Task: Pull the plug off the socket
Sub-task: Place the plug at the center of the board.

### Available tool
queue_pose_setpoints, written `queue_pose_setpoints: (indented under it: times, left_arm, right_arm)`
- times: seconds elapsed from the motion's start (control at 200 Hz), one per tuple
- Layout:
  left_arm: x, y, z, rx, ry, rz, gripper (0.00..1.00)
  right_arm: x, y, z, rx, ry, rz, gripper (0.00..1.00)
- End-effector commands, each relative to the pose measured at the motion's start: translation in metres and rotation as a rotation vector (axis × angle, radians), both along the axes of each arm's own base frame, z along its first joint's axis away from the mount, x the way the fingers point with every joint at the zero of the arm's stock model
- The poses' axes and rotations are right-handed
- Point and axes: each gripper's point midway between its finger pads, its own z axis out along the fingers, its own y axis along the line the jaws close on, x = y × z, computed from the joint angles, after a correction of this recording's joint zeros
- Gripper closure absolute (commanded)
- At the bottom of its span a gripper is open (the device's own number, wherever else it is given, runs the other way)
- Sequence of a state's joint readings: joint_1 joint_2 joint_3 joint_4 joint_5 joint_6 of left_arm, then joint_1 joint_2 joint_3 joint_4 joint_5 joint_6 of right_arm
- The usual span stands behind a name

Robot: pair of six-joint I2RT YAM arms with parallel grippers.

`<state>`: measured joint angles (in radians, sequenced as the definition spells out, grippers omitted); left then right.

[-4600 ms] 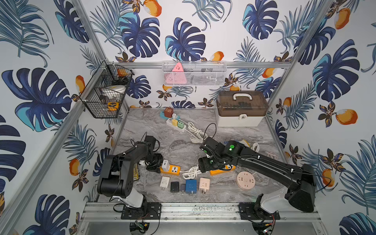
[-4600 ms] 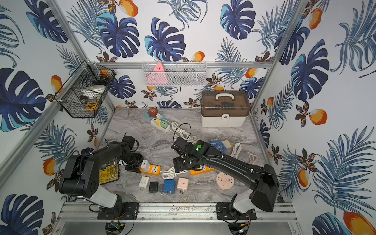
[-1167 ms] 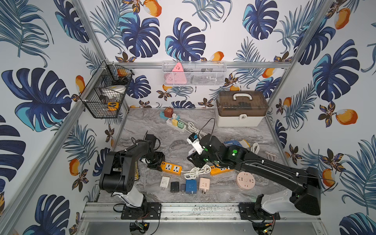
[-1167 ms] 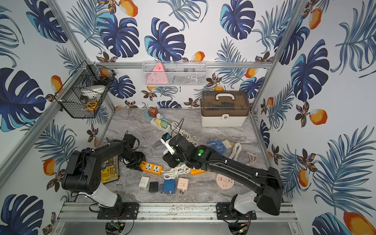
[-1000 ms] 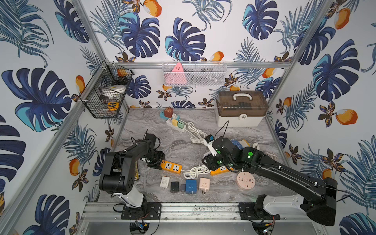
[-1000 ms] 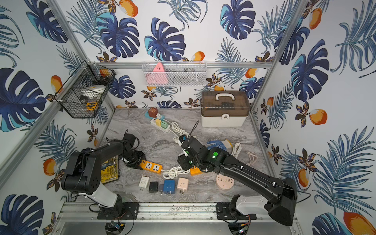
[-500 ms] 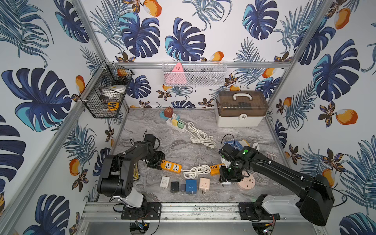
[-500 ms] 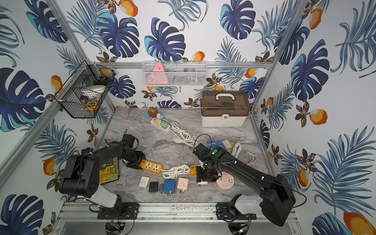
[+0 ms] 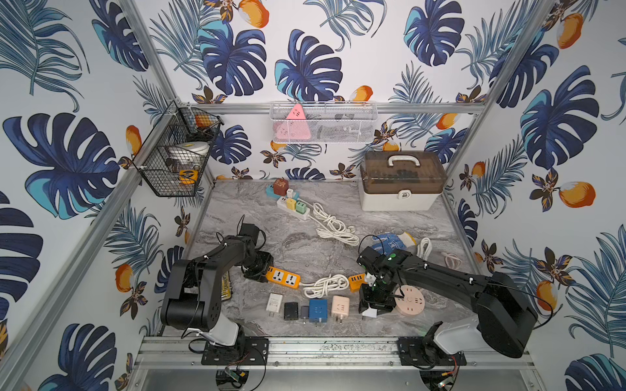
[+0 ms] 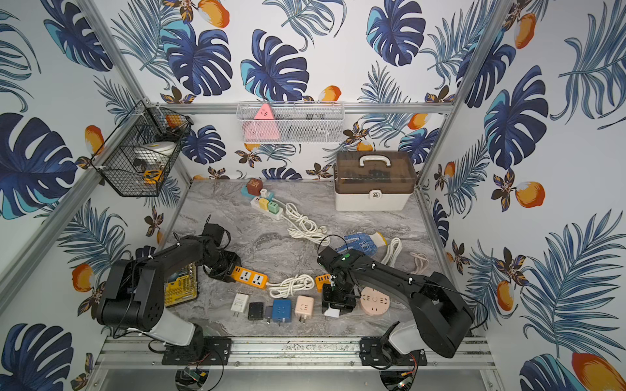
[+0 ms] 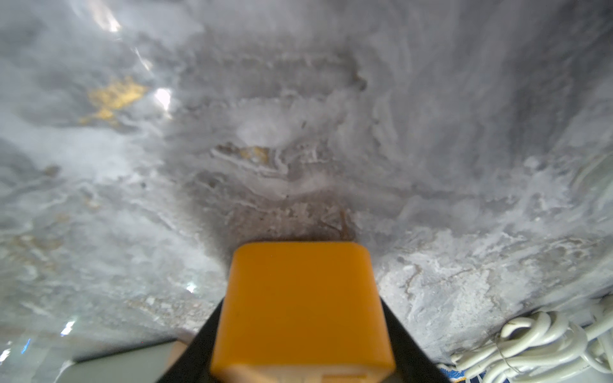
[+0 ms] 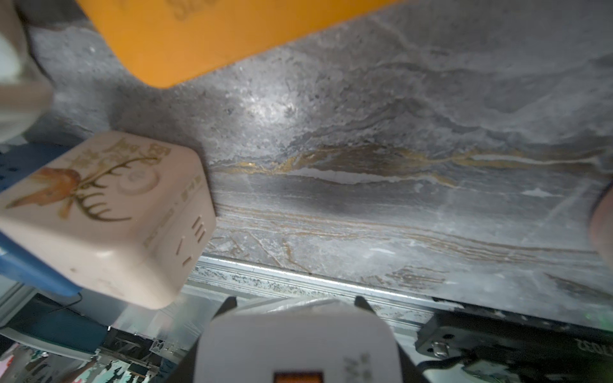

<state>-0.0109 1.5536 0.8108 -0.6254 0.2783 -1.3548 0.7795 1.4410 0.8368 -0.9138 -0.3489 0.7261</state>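
While over marble [image 9: 305, 243], left fingers [image 11: 406, 338] round socket [image 11: 298, 308], right fingers [image 12: 184, 363] round plug [image 12: 298, 345]; leafy walls [image 9: 237, 61].

Robot lab booth: aluminium frame [image 9: 423, 107]

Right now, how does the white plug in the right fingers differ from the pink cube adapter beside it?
The white plug is clamped in the right fingers; the pink cube adapter lies loose on the table. The plug is white; the cube is pale pink with a gold deer print. Neither sits in the orange power strip.
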Motion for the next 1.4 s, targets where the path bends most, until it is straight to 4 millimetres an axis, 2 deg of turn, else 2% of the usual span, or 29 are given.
queue_pose_setpoints:
  times: [0.0,0.245,0.555,0.781,0.931,1.191,1.396]
  left_arm:
    - [-0.006,0.015,-0.004,0.089,0.009,-0.028,1.0]
    - [-0.01,0.015,-0.005,0.09,0.011,-0.027,1.0]
    - [-0.012,0.016,-0.005,0.097,0.011,-0.018,1.0]
    - [-0.015,0.016,-0.006,0.097,0.014,-0.015,1.0]
    - [-0.014,0.017,-0.006,0.101,0.012,-0.015,1.0]
    - [-0.012,0.018,-0.003,0.108,0.007,-0.019,1.0]
    - [-0.011,0.02,0.0,0.121,0.009,-0.027,1.0]
  right_arm:
    - [0.005,0.007,-0.005,0.012,-0.005,-0.048,0.64]
    - [0.009,0.014,-0.021,-0.014,0.025,-0.067,0.62]
    - [0.001,0.026,-0.033,-0.031,0.057,-0.034,0.57]
    - [-0.004,0.039,-0.035,-0.031,0.064,0.0,0.55]
    - [-0.005,0.043,-0.035,-0.038,0.061,0.018,0.45]
    - [-0.004,0.038,-0.034,-0.068,0.048,0.019,0.3]
    - [0.003,0.031,-0.022,-0.096,0.002,0.024,0.27]
